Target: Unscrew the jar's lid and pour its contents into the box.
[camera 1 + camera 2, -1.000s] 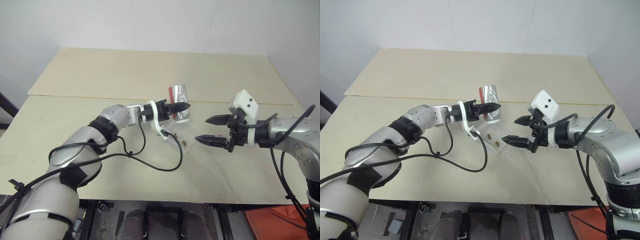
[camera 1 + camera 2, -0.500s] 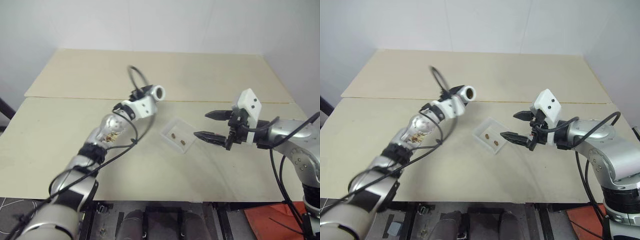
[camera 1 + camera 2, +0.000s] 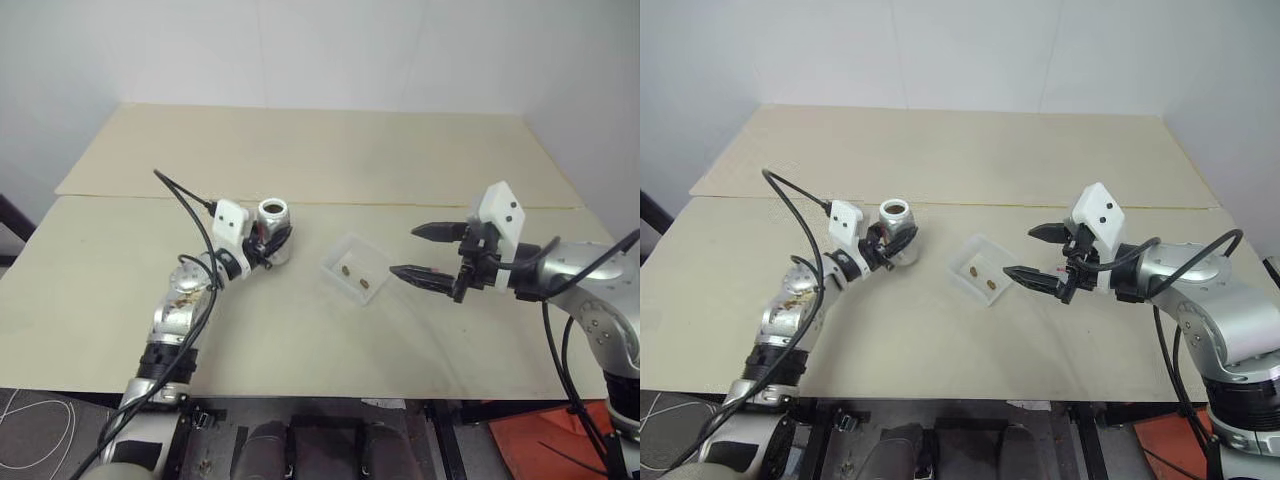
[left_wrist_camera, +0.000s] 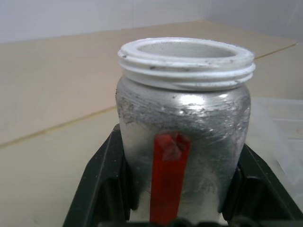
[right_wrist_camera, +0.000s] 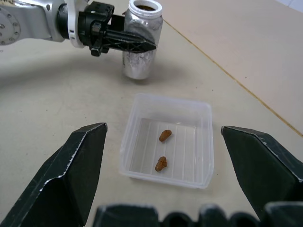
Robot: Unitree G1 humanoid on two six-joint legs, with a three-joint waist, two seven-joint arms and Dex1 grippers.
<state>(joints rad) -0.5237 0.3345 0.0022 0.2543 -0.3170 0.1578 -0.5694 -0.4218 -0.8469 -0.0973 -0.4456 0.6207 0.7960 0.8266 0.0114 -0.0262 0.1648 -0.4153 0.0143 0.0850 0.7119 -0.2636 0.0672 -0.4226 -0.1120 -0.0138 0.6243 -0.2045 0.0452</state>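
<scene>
The silvery jar (image 3: pixel 273 214) stands upright on the table left of the box, its white threaded mouth open and a red strip down its side (image 4: pixel 169 179). My left gripper (image 3: pixel 270 240) is shut on the jar, one black finger (image 4: pixel 106 175) on each side of it. The clear box (image 3: pixel 357 268) lies between the two grippers and holds two small brown pieces of the contents (image 5: pixel 164 135). To the right of the box, my right gripper (image 3: pixel 425 252) hovers open with nothing between its fingers. The lid is out of view.
The pale table (image 3: pixel 320 150) runs far back, with a seam (image 3: pixel 150 196) crossing behind the jar. A black cable (image 3: pixel 190 215) loops up from my left forearm. Bare table lies in front of the box.
My left arm has swung the jar away from its tilt over the box, to the left, and it now stands upright. The right gripper has stayed open beside the box.
</scene>
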